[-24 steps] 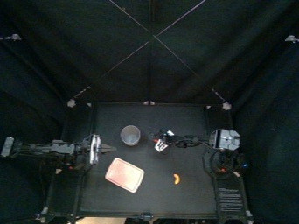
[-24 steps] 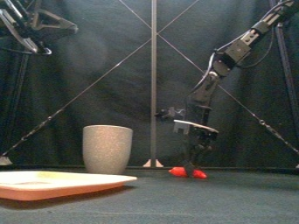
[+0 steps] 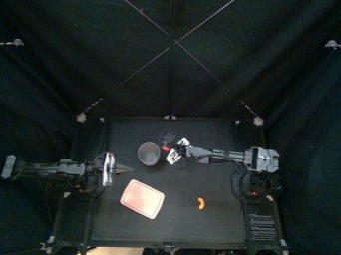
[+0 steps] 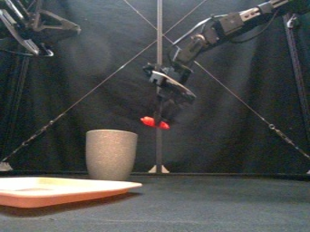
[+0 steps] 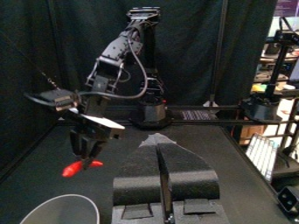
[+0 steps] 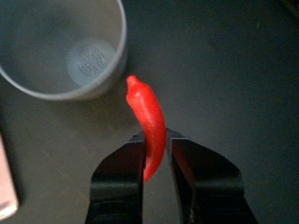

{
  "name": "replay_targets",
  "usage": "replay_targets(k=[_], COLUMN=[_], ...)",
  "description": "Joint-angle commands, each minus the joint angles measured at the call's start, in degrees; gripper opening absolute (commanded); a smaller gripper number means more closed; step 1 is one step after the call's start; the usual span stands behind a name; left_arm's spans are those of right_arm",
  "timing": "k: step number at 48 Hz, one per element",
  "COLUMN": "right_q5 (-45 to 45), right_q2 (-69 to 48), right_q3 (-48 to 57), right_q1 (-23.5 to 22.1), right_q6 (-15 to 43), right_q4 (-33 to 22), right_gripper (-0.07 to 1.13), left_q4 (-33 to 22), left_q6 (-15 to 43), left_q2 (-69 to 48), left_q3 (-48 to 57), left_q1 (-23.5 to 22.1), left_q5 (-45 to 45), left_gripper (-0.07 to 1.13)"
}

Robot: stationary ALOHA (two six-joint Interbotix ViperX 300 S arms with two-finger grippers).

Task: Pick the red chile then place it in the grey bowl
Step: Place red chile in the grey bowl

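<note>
A black bench [image 3: 220, 189] inside black curtains carries the scene; the tall grey speckled cup [image 4: 111, 154] that serves as the grey bowl stands upright toward the back, a flat pink tray [image 4: 61, 188] lies nearer the front, and a small orange toy [image 3: 200, 204] lies apart to the right. The right pincer [image 4: 159, 113] is clamped across the middle of the slim red chile [image 4: 154, 121], which hangs clear of the bench, above rim height and just beside the cup, not yet over its mouth; the left pincer [image 5: 163, 150] rests at the bench's left, jaws together and empty. The pick looks done; what remains is the carry over the opening and the release.
</note>
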Motion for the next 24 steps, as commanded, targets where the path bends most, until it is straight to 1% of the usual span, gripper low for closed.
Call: replay_targets(k=[1, 8, 13, 16, 21, 24], right_q5=[0.4, 0.7, 1.7, 3.7, 5.7, 6.6], right_q2=[1.7, 6.6, 9.6, 11.5, 13.6, 14.4], right_q3=[-6.5, -13.2, -17.9, -21.1, -24.4, -25.8], right_q1=[0.4, 1.2, 1.8, 1.7, 1.8, 2.0], right_q6=[-0.2, -1.3, -4.2, -5.6, -6.5, -7.1], right_q4=[-0.3, -0.9, 0.2, 1.4, 2.5, 2.9], right_gripper=[0.50, 0.50, 0.51, 0.51, 0.52, 0.56], left_q4=[0.2, 0.1, 0.1, 0.1, 0.1, 0.1], left_q6=[0.1, 0.1, 0.1, 0.1, 0.1, 0.1], left_q2=[0.3, 0.2, 0.2, 0.3, 0.3, 0.2], left_q3=[-0.8, -0.8, -0.8, -0.7, -0.7, -0.7], left_q1=[0.1, 0.2, 0.2, 0.2, 0.2, 0.2], left_q5=[-0.3, -0.3, -0.2, -0.2, -0.2, -0.2], left_gripper=[-0.04, -0.04, -0.04, -0.04, -0.04, -0.04])
